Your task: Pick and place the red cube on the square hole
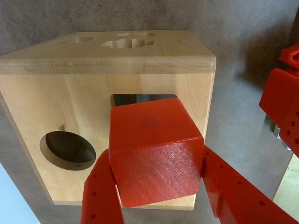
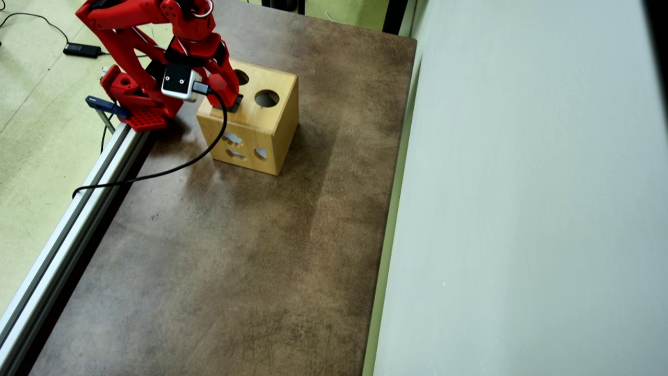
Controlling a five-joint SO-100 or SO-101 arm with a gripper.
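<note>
In the wrist view we see our gripper (image 1: 156, 186) clamped on the red cube (image 1: 154, 151). The cube covers most of the square hole (image 1: 140, 99) in the wooden box (image 1: 56, 107), right of a round hole (image 1: 67, 149).

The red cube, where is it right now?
In the wrist view the red cube is clamped in the gripper, covering most of the square hole on the wooden box, right of the round hole.

Red printed arm (image 2: 135, 31), possibly grey camera (image 2: 179, 81), black cable (image 2: 172, 168)
</note>
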